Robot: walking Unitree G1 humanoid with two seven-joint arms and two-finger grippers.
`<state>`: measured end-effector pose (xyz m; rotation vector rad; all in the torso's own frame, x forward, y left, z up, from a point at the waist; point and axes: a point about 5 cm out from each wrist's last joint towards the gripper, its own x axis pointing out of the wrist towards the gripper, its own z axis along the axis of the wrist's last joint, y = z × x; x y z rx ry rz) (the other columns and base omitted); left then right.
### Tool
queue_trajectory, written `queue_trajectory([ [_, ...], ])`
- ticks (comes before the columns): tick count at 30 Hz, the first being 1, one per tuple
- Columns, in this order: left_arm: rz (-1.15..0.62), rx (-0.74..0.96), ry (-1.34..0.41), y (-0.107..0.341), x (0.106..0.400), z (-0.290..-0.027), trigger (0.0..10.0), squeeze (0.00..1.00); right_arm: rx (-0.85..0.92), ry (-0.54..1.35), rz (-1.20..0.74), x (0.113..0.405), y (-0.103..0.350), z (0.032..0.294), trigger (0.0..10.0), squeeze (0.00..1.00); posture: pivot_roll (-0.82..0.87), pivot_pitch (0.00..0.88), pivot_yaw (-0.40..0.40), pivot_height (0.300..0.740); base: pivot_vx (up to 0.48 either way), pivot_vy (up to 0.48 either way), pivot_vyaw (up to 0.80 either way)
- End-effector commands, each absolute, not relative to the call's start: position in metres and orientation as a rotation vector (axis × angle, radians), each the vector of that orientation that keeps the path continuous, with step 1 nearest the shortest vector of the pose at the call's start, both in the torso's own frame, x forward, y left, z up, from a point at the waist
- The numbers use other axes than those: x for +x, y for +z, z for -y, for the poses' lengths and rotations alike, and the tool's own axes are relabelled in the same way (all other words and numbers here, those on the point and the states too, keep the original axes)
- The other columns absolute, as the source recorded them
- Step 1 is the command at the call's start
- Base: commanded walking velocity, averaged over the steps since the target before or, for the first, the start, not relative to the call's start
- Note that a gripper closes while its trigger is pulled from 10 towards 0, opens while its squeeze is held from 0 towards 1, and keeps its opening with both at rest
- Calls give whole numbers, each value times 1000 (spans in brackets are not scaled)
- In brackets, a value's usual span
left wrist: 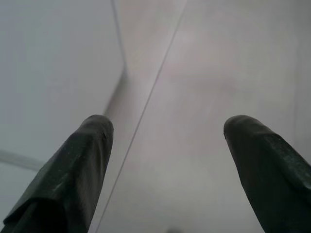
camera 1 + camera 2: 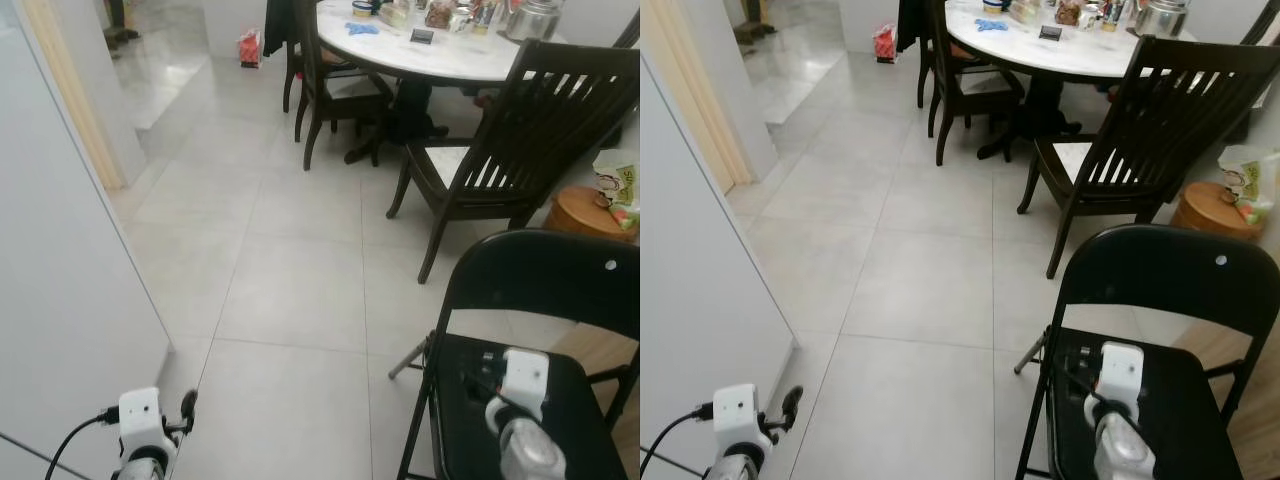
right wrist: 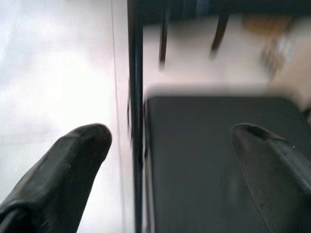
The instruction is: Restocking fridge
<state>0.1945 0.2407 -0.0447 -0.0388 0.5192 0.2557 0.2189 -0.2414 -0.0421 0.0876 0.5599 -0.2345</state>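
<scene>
A tall white flat surface [image 2: 60, 300], possibly a fridge door or side, stands at my left. My left gripper [image 1: 165, 126] hangs low beside it over the grey tiled floor [image 2: 290, 290], open, with nothing between its fingers. My right gripper [image 3: 170, 133] is open above the seat of a black folding chair [image 2: 530, 290] at the lower right, holding nothing. Both white wrists, left [image 2: 140, 415] and right [image 2: 522, 380], show at the bottom of the head view. No food item is near either gripper.
A round white table [image 2: 440, 50] crowded with jars and dishes stands at the back, with dark wooden chairs [image 2: 520, 130] around it. A wooden stool [image 2: 585, 212] and a snack bag [image 2: 618, 185] sit at the right. A red bag [image 2: 249, 47] lies far back. A doorway opens at the back left.
</scene>
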Motion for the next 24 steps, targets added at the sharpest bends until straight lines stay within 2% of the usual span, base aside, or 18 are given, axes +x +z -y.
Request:
queue_trajectory([
  [1,-613,-30,256,-56,185,-242,10000,0,105,-237,-658,204,-56,236,10000,0,-99,0,-19,740,0,0,0],
  [3,-727,-44,252,-68,173,-242,10000,0,92,-218,-781,186,-71,229,10000,0,-94,0,-7,740,0,0,0],
  [5,-798,-43,239,-76,163,-240,10000,0,88,-219,-818,180,-75,227,10000,0,-96,0,-5,740,0,0,0],
  [13,-917,-18,192,-87,150,-231,10000,0,133,-201,-851,179,-78,221,10000,0,-80,0,-18,740,0,0,0],
  [24,-999,-26,272,-89,130,-259,10000,0,111,-143,-926,166,-87,208,10000,0,-58,0,-7,740,0,0,73],
])
